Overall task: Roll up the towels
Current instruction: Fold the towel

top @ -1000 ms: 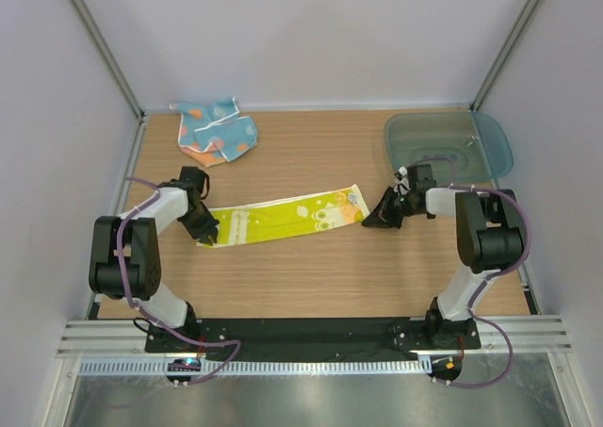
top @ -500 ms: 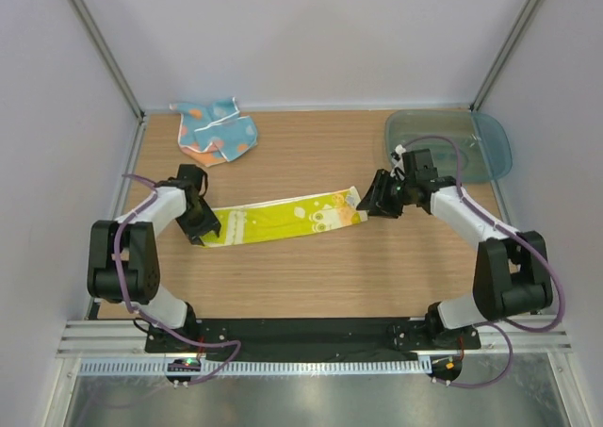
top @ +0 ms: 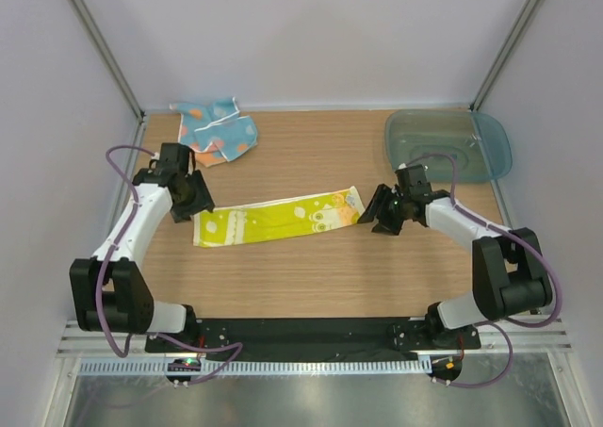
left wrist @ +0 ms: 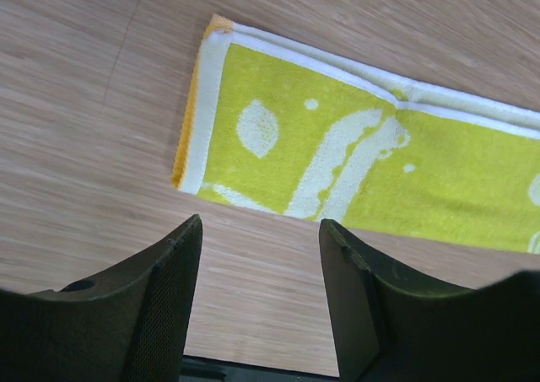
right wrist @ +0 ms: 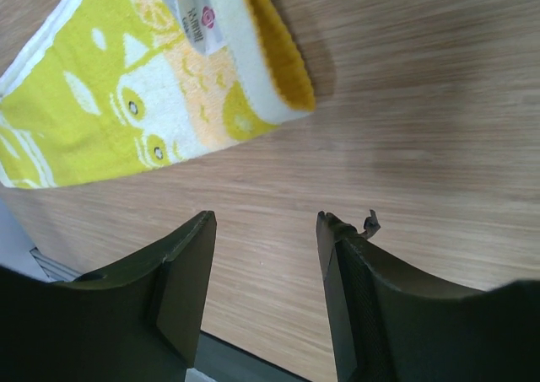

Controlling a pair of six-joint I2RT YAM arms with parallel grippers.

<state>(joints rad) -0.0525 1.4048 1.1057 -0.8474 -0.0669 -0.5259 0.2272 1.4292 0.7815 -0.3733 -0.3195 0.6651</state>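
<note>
Now released, the yellow towel lies flat; left claw and right claw gape apart; the right wrist view shows its label.

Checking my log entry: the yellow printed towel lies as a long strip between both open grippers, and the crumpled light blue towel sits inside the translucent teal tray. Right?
No: the top external view shows the crumpled light blue towel at the far left of the wooden table, not in the translucent teal tray.
</note>
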